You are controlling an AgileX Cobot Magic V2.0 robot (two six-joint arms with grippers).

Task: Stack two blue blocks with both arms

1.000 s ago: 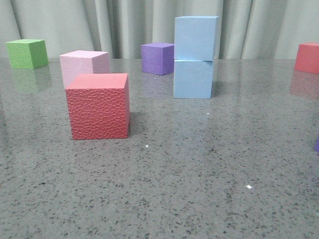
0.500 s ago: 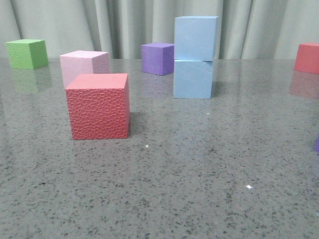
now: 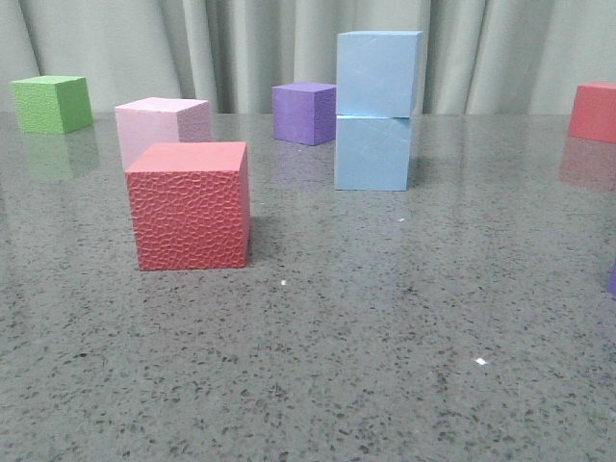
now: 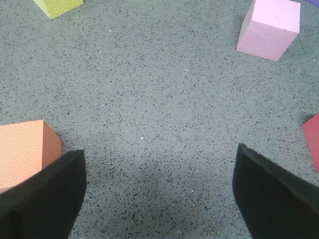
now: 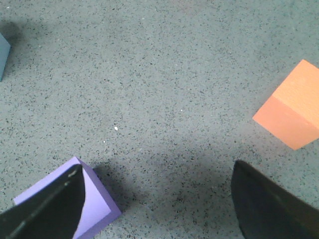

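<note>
Grey speckled stone tabletop (image 3: pixel 385 366), polished enough to reflect, was backed by a pale pleated curtain (image 3: pixel 241 48). Two blue blocks were found stacked at centre-rear in the front view, the upper blue block (image 3: pixel 378 73) set squarely on the lower blue block (image 3: pixel 373 152), faces smooth and matte. Neither gripper was seen in that view; both were well apart from the stack. The left gripper (image 4: pixel 158 194) was recorded wide open over bare tabletop, nothing held, only two black finger tips showing. The right gripper (image 5: pixel 157 199) was likewise spread wide and empty. A dark blue-grey sliver (image 5: pixel 3 52) at the right wrist view's edge was cut off; whether it belonged to the stack could not be told. A red cube (image 3: pixel 191 205) with pebbled faces stood nearest the front, a pink cube (image 3: pixel 162 127) just behind it. A purple cube (image 3: pixel 304 113) was noted beside the stack, a green cube (image 3: pixel 52 103) at far left.
</note>
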